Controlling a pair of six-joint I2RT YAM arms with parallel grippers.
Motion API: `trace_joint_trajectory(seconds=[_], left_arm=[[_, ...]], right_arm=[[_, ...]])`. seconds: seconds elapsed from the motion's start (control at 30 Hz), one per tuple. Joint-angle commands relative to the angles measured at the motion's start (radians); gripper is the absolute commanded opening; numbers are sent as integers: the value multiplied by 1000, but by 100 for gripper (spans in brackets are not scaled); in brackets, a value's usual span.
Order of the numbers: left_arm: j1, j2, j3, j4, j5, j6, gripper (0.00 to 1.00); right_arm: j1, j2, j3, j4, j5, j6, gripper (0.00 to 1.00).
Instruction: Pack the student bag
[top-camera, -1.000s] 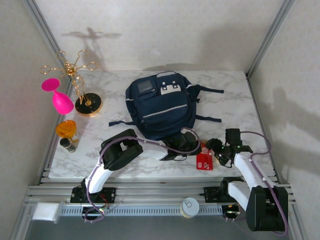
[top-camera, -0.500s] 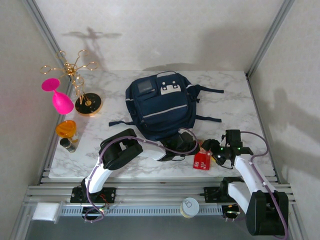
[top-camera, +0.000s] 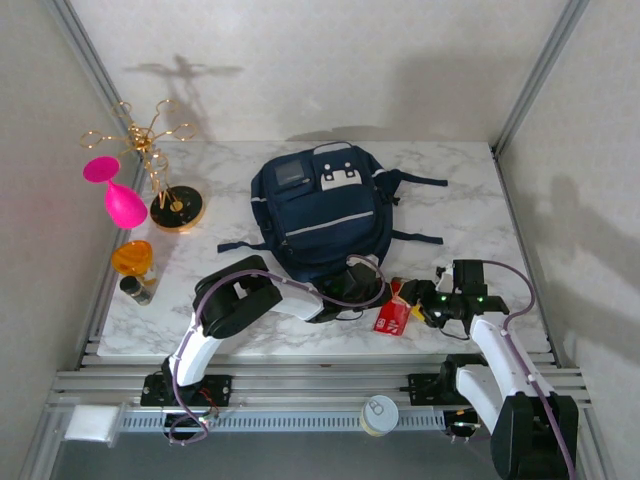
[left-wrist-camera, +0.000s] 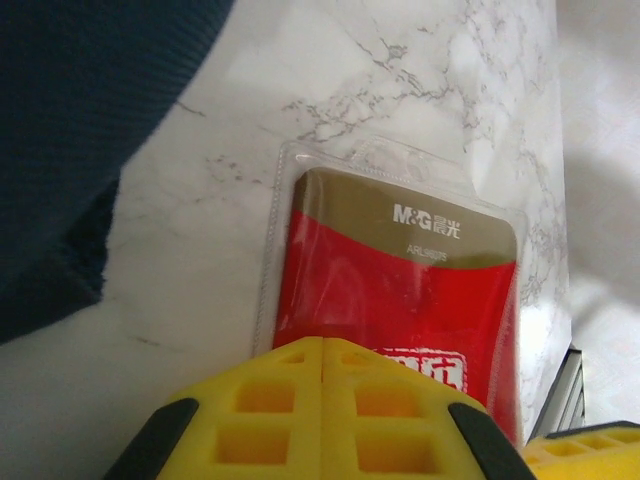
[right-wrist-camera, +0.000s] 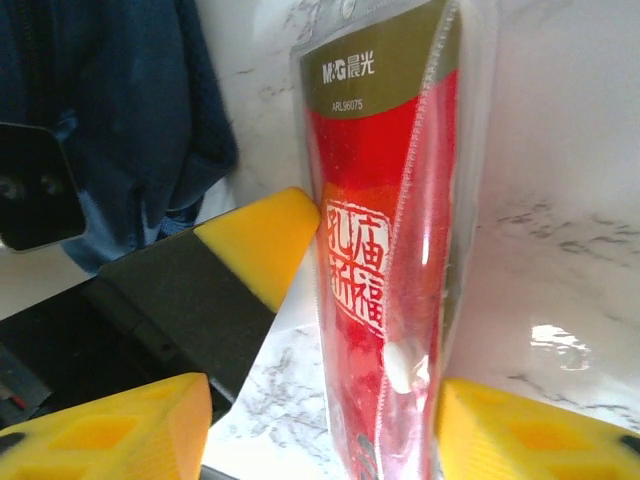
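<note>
Bare table (top-camera: 468, 205) right of student bag (top-camera: 320, 215); gold stand (top-camera: 177, 211) crowds left.

A robot lab test cell: aluminium-profile frame (top-camera: 300, 380), plain white panel walls (top-camera: 350, 70), marble-look tabletop (top-camera: 460, 200).

Overhead; two wrist close-ups of red packet (left-wrist-camera: 400, 290)

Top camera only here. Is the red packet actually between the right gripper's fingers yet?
Observer: Yes. On the right wrist camera the red packet stands on edge between the fingers of the right gripper, with a clear gap on one side.
Operator: And the other arm?
Observer: The left gripper is shut, and its yellow tip appears to touch the packet's face.
Operator: Any label to confirm the item?
Observer: Its olive header reads M&G.
</note>
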Motion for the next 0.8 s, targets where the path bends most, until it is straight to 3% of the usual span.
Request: trace_joint_trajectory(seconds=[0.0, 0.17, 0.43, 0.77], left_arm=[[25, -15, -69, -48, -23, -48, 0], [28, -25, -74, -40, -13, -47, 0], [26, -22, -67, -9, 16, -56, 0], [26, -31, -43, -34, 26, -39, 0]], right_arm=[[1, 2, 2, 71, -99, -12, 54], [2, 6, -10, 88, -83, -31, 44], [2, 82, -38, 169, -110, -54, 36], [2, 114, -39, 210, -98, -48, 17]])
